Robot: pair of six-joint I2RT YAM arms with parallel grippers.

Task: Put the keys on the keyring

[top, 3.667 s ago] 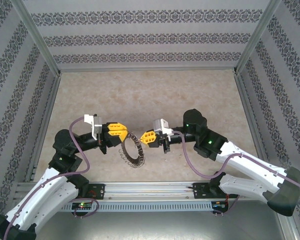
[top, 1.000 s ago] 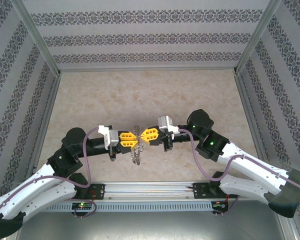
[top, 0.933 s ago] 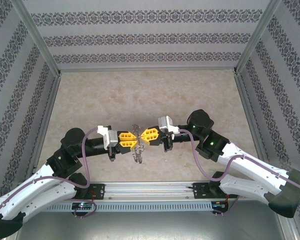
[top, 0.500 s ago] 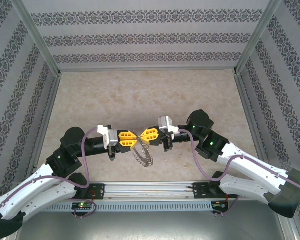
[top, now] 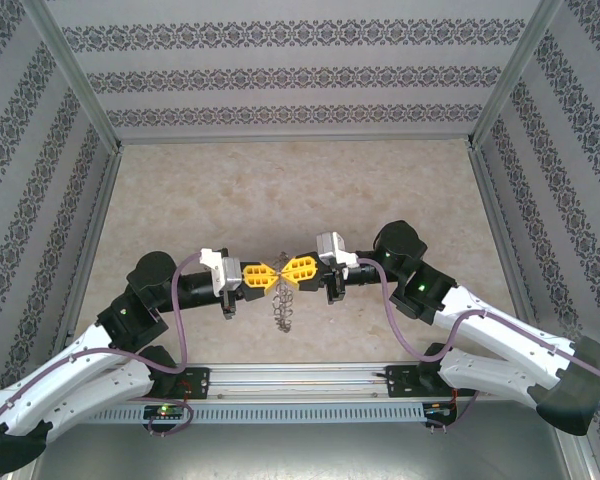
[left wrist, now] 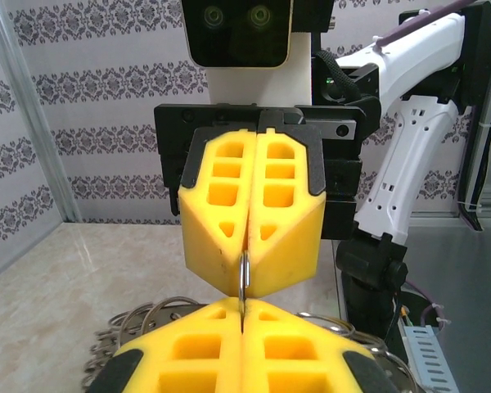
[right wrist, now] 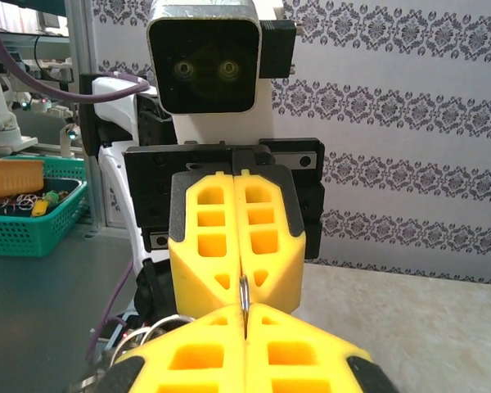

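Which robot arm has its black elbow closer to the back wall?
The right arm: its black elbow sits farther up the table than the elbow of the left arm, which is nearer the front rail.

support: table (top: pixel 280 190) | top: beige marbled stone pattern, flat

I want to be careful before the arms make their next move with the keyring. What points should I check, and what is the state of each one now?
1. The left gripper is shut on the keyring wire: ok.
2. The right gripper is shut on the same wire: ok.
3. The two gripper tips meet, seams in line: ok.
4. The keyring hangs clear of the table: cannot tell.
5. Which of the hanging metal pieces is the one to thread next: cannot tell, too small.
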